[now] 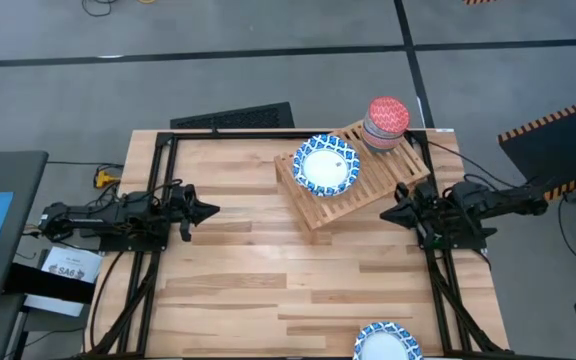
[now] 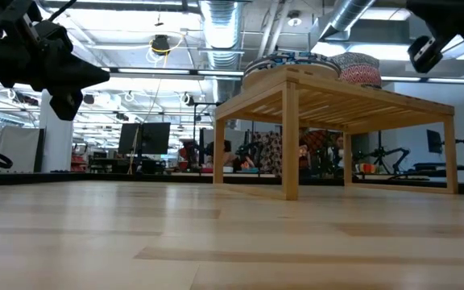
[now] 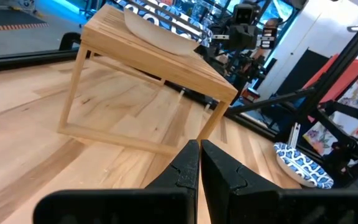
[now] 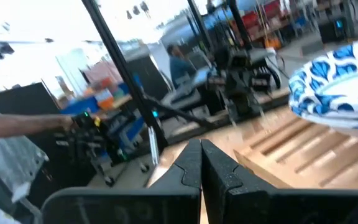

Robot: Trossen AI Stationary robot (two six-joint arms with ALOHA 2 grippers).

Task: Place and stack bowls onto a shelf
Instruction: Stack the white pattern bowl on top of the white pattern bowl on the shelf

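1. Half cut off at the table's near edge, one blue-and-white bowl (image 1: 388, 343).
2. On the shelf (image 1: 393, 172): a stack of wide bowls (image 1: 326, 165), plus a red-topped stack (image 1: 386, 124), count unclear.
3. Left gripper (image 1: 208, 211) and right gripper (image 1: 390, 212) clenched, empty.

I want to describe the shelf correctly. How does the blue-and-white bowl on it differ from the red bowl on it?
The blue-and-white bowl is wide, shallow and on top of another wide bowl near the shelf's middle. The red bowl is smaller, patterned, and tops a short stack at one corner. Both stacks stand on the slats; neither gripper holds them.
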